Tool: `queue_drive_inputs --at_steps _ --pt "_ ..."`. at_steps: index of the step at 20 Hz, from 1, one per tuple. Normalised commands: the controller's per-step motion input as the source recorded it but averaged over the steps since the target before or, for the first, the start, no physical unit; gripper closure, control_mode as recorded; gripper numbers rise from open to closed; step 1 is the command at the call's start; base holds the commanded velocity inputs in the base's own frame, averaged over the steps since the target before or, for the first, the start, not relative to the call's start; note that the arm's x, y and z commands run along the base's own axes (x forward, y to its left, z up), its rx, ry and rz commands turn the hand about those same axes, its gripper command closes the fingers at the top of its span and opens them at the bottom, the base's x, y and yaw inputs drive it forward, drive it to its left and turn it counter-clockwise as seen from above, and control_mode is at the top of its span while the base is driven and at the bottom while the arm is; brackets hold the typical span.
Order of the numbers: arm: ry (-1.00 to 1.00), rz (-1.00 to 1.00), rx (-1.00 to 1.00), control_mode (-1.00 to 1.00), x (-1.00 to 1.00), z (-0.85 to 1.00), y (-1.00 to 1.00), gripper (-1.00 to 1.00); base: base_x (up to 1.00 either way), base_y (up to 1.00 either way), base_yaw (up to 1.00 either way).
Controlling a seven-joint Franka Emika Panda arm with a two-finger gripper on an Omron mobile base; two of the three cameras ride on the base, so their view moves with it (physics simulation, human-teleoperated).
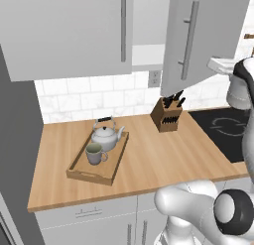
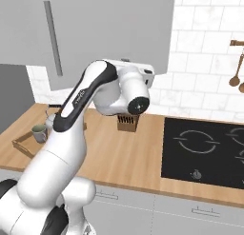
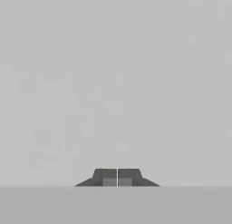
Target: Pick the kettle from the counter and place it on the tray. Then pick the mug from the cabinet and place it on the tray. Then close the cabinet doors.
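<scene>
Counter (image 1: 163, 159) carries the tray (image 1: 118, 165) at left, kettle (image 1: 105, 136) and mug (image 1: 94, 153) aboard. Further right, 1 cabinet door (image 1: 203, 35) stands ajar. Gripper (image 3: 117, 177) clenched, empty, facing grey panel. Door-closing step; next, push it shut.

The left base view looks from behind the arm, high and to its left, forward and down onto the near edge of the counter (image 1: 163, 159). It takes in the tray (image 1: 79, 173) toward the counter's left end, the knife block (image 1: 166, 117) near the back edge, and the cabinet doors (image 1: 191, 40) above. The right base view looks from the other side, across the arm's shoulder, along the same counter (image 2: 128, 153). It shares the knife block (image 2: 127, 122) and the tray (image 2: 21, 146), seen at its far left. The hand view sits very near a flat pale grey surface, the closed gripper (image 3: 117, 177) at its bottom edge.
</scene>
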Motion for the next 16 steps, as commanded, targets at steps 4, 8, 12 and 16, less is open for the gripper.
queue_drive_inputs --at_steps 4,8,12,16 --pt "0.14 -0.14 -0.03 -1.0 0.44 0.0 0.69 1.0 0.0 0.0 0.0" --pt "0.12 -0.14 -0.04 -1.0 0.45 0.0 0.73 1.0 0.0 0.0 0.0" --pt "0.11 -0.15 -0.04 -1.0 0.47 0.0 0.71 1.0 0.0 0.0 0.0" --pt "0.13 -0.15 -0.03 -1.0 0.48 0.0 0.67 1.0 0.0 0.0 0.0"
